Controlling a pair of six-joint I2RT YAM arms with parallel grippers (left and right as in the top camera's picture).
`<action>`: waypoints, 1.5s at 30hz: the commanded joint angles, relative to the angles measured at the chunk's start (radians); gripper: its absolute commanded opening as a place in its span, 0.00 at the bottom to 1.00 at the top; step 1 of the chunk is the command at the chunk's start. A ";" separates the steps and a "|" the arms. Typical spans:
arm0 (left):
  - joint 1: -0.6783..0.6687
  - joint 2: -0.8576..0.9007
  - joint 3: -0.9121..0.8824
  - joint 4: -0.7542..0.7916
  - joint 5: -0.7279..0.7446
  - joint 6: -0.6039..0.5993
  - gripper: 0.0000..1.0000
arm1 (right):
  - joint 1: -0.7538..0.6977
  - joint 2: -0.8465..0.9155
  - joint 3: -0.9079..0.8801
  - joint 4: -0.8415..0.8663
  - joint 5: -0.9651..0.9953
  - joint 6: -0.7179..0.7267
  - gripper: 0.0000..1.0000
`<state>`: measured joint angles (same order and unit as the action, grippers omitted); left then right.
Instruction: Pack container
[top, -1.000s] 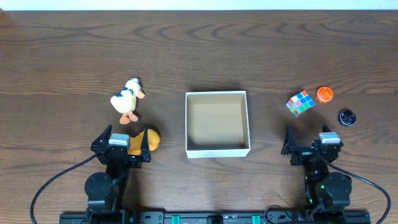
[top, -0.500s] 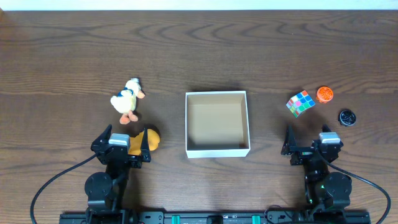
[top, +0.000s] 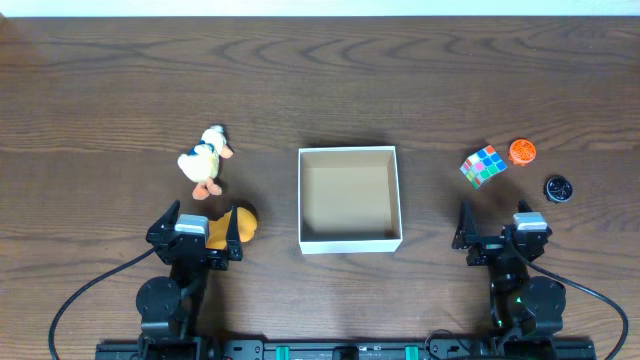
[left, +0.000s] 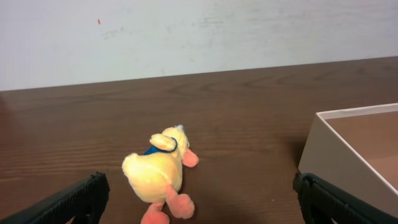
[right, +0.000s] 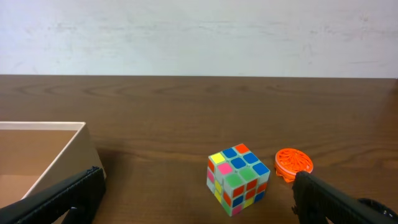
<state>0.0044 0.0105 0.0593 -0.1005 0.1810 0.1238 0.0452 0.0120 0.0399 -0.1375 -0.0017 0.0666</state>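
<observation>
The container (top: 349, 151), a square shallow box with white walls and a brown floor, sits empty at the table's middle; its wall shows in the left wrist view (left: 339, 147) and the right wrist view (right: 43, 149). A yellow plush duck (top: 205, 161) lies to its left, ahead of my left gripper (top: 198, 224), which is open and empty (left: 199, 206). The duck (left: 163, 172) lies between and beyond its fingers. A colour cube (top: 483, 165) lies to the right, ahead of my open, empty right gripper (top: 495, 232). It shows in the right wrist view (right: 238, 178), beyond the fingers (right: 196, 202).
A yellow-orange toy (top: 244, 221) lies partly under the left gripper, beside the container's left wall. An orange disc (top: 522, 151) and a black disc (top: 558, 188) lie right of the cube. The orange disc also shows in the right wrist view (right: 293, 163).
</observation>
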 joint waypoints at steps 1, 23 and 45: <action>-0.003 -0.005 -0.030 -0.006 0.018 -0.013 0.98 | 0.008 -0.005 -0.005 0.000 -0.003 -0.012 0.99; -0.003 -0.006 -0.030 -0.006 0.018 -0.013 0.98 | 0.008 -0.005 -0.005 0.021 0.203 -0.105 0.99; -0.003 0.039 0.013 -0.002 0.018 -0.164 0.98 | 0.008 0.046 0.024 0.002 0.117 0.034 0.99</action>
<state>0.0044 0.0338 0.0597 -0.0998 0.1814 -0.0200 0.0456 0.0334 0.0399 -0.1310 0.1268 0.0750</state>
